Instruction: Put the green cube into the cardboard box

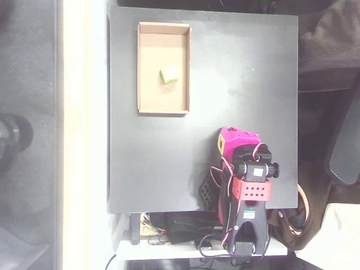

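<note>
In the overhead view the green cube (169,75) lies inside the cardboard box (147,84), on the plain brown floor a little toward the 4 o'clock side of the box's middle, turned slightly askew to the walls and touching none of them. The box sits flat on the black desk (242,84) toward 11 o'clock, its long sides running from 12 to 6 o'clock, its low walls upright all round.

The arm (252,185) is folded up at about 5 o'clock on the desk, well apart from the box. Its magenta body, a red block with holes and black parts stack over one another, with wires trailing off the desk's 6 o'clock edge. The fingers (224,142) point toward 11 o'clock, showing a magenta tip with a yellow face; from above I cannot tell whether they are apart or together. Nothing shows between them, and the desk surface between arm and box is bare black.
</note>
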